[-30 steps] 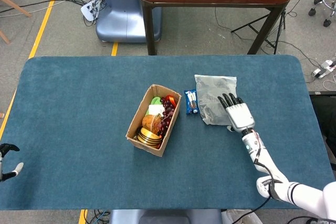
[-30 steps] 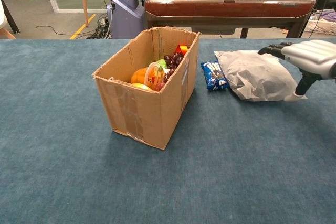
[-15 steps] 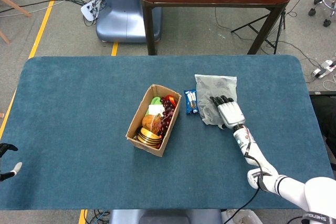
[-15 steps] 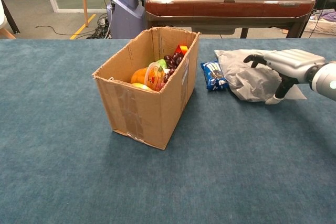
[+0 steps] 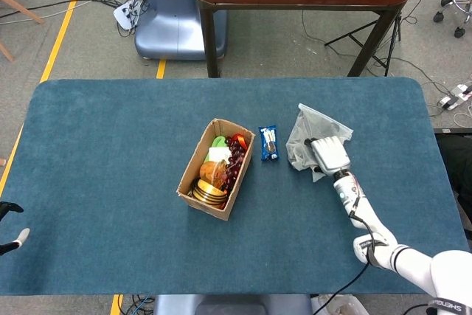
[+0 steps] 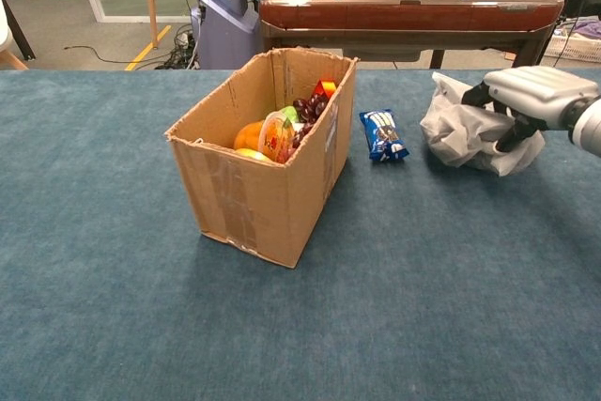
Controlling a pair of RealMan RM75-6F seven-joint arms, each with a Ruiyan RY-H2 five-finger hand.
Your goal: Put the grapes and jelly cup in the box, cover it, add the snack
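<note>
The right hand [image 6: 526, 105] is gripping a crumpled grey plastic bag [image 6: 460, 133], its dark fingers [image 6: 479, 94] curling over the top of the bundle so that the bag is bunching up under the palm; from the chest view I cannot tell whether the bag is clear of the blue table [image 5: 110, 153]. Just to the left of that hand, a small blue snack packet [image 6: 382, 133] is lying flat on the cloth, apart from the bag. Further left of the hand, beyond the snack, the open cardboard box [image 6: 263, 194] is standing upright, and inside it the dark grapes [image 5: 236, 156] and the jelly cup [image 6: 275, 135] are sitting among other food. The left hand [image 5: 9, 226] is showing only at the far left edge of the head view, well away from everything, with its fingers apart and nothing in it.
</note>
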